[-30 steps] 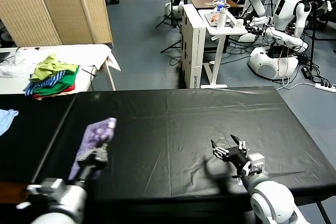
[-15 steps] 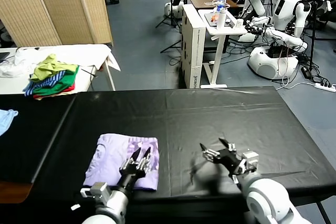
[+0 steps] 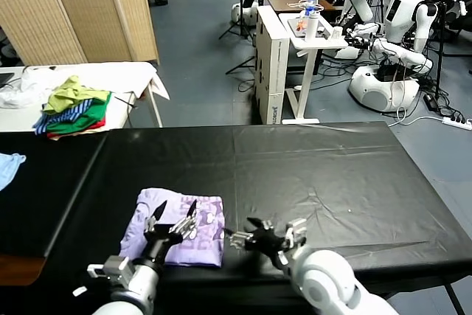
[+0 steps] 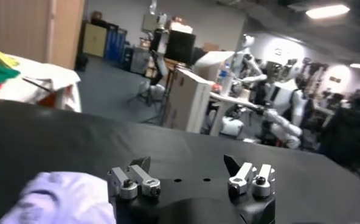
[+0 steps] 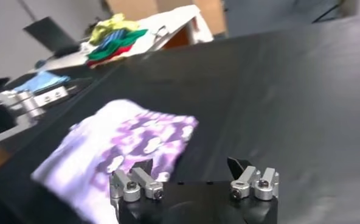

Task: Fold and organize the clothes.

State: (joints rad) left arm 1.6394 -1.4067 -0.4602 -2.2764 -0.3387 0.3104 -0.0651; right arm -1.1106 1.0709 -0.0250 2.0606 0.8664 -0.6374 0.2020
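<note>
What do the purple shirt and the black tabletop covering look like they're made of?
The lavender T-shirt looks like soft knit fabric, probably cotton: matte, limp, folded flat, with a darker purple print on its right part. The black table covering looks like thin plastic or coated sheet: it has a faint sheen and sharp straight crease lines plus small wrinkles. Both are guesses from the look alone.
</note>
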